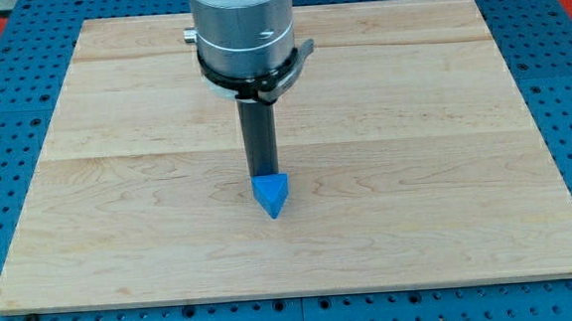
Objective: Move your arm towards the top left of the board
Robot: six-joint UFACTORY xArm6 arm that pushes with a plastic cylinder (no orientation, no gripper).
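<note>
My tip [263, 175], a bare rod holding nothing, is touching the blue triangle [272, 194]'s far edge; the tabletop [116, 141]'s far-left corner is lying up-left.

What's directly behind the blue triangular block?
My rod stands just above the blue triangular block in the view, my tip at its upper edge. Whether they touch cannot be told. The block hides a small patch of the wooden board behind it.

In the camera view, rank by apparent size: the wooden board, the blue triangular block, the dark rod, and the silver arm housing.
1. wooden board
2. silver arm housing, cropped by the view's top
3. dark rod
4. blue triangular block

My tip sits at the block's upper edge; contact unclear.
</note>
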